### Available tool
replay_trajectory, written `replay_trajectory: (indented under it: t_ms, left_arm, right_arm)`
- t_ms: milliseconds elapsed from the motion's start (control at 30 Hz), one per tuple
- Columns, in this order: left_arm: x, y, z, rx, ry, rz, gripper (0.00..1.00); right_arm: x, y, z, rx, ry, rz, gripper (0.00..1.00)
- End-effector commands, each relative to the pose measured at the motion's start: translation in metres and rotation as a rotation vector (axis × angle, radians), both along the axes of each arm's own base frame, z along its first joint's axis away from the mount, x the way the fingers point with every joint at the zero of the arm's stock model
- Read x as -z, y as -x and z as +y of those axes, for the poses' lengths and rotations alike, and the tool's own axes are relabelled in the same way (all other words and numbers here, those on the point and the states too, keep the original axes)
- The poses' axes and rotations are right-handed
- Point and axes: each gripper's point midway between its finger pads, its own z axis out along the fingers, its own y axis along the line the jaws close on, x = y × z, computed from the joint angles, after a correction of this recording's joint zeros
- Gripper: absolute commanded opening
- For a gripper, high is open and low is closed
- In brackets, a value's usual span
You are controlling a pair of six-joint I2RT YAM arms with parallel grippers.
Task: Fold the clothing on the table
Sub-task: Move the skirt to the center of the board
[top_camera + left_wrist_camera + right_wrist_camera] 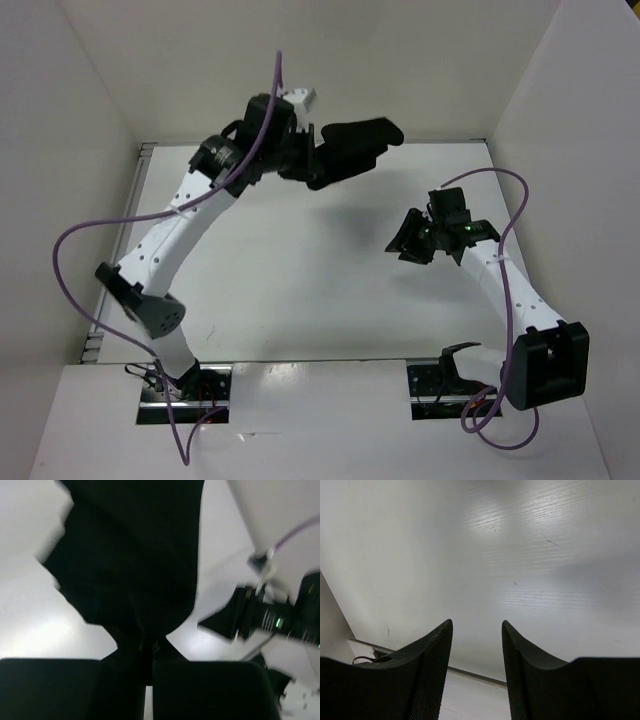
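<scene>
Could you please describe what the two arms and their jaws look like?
Both arms have white tubular links with black joints: left arm, right arm. A purple cable loops along each. The right arm's wrist shows small green lights. The jaws are black, flat-faced and taper to the tips.

Walls: we see white walls beyond and either side of the left gripper | Edge: we see a metal strip to its left

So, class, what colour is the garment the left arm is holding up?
The clothing is plain black, unpatterned; the left wrist view shows it best.
</scene>
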Motion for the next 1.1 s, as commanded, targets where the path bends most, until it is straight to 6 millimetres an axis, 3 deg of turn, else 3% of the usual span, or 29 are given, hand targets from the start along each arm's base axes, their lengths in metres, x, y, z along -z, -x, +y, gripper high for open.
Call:
replay_trajectory:
  t_ms: [0,33,67,100,167,233,333,400,500,700,800,833,967,1067]
  left_arm:
    - [0.095,0.041,-0.020,0.105,-0.040,0.222,0.02]
    - [0.146,0.061,-0.020,0.128,-0.058,0.315,0.04]
    - [0.140,0.061,-0.028,0.145,-0.016,0.313,0.06]
    - [0.196,0.085,-0.020,0.144,-0.065,0.448,0.20]
    - [0.252,0.125,-0.020,0.211,-0.101,0.596,0.48]
    - [0.273,0.144,-0.016,0.234,-0.125,0.669,0.69]
    - [0.271,0.150,-0.009,0.212,-0.150,0.663,0.81]
    - [0.237,0.131,-0.004,0.160,-0.136,0.565,0.87]
    - [0.199,0.102,0.000,0.108,-0.097,0.449,0.89]
    - [0.212,0.034,0.027,-0.080,-0.227,0.358,0.89]
    - [0.223,0.014,0.037,-0.115,-0.289,0.336,0.89]
    - [0.235,0.010,0.040,-0.133,-0.321,0.348,0.89]
    - [0.240,-0.020,0.065,-0.186,-0.342,0.314,0.87]
    - [0.245,-0.032,0.073,-0.173,-0.339,0.290,0.80]
  right_arm:
    - [-0.005,0.000,-0.005,0.006,0.016,-0.025,0.50]
    - [-0.005,0.000,-0.005,0.006,0.016,-0.025,0.50]
    - [-0.005,0.000,-0.005,0.006,0.016,-0.025,0.50]
    - [-0.005,0.000,-0.006,-0.001,0.021,-0.028,0.50]
    - [-0.005,-0.001,-0.008,0.008,0.021,-0.028,0.50]
    - [-0.001,0.001,-0.009,0.001,0.029,-0.013,0.50]
    - [-0.005,-0.001,-0.007,-0.005,0.021,-0.021,0.50]
    - [-0.002,-0.001,-0.007,-0.005,0.022,-0.012,0.50]
    - [-0.003,-0.004,-0.003,-0.018,0.002,-0.019,0.50]
    - [0.000,-0.009,0.012,-0.048,-0.026,-0.006,0.50]
    - [-0.001,-0.010,0.015,-0.057,-0.026,-0.004,0.50]
    - [-0.001,-0.010,0.015,-0.057,-0.026,-0.004,0.50]
    - [-0.001,-0.007,0.022,-0.072,-0.032,0.000,0.50]
    - [0.000,-0.003,0.024,-0.081,-0.029,0.011,0.50]
